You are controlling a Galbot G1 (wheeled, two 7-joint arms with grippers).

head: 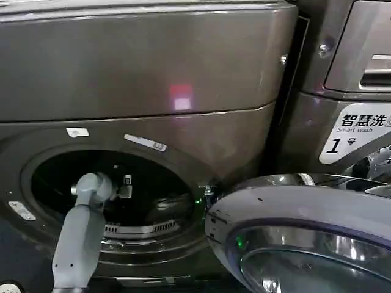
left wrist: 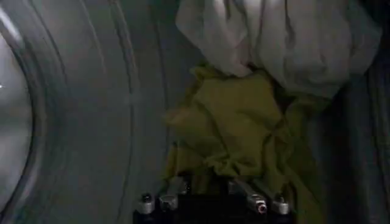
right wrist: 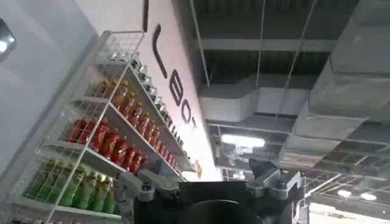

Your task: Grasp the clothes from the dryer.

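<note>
The dryer (head: pixel 183 131) is a dark bronze-grey front-loader, and its grey-rimmed glass door (head: pixel 293 213) is swung open at the lower right. My left arm reaches through the round mouth, with the left gripper (head: pixel 125 186) inside the dark drum. In the left wrist view the yellow-green clothes (left wrist: pixel 244 128) lie crumpled against the drum wall. The left gripper (left wrist: pixel 210 182) is open, its fingers (left wrist: pixel 176 185) spread just short of the fabric's near edge. My right gripper (right wrist: pixel 207 176) is open and holds nothing. It is parked pointing up at the ceiling.
A pale white-grey cloth (left wrist: pixel 286 42) lies bunched against the far side of the clothes. The ribbed drum wall (left wrist: pixel 91 109) curves alongside. A white "1" sticker (head: pixel 357 137) sits on the panel to the right. A shelf of bottles (right wrist: pixel 103 146) shows in the right wrist view.
</note>
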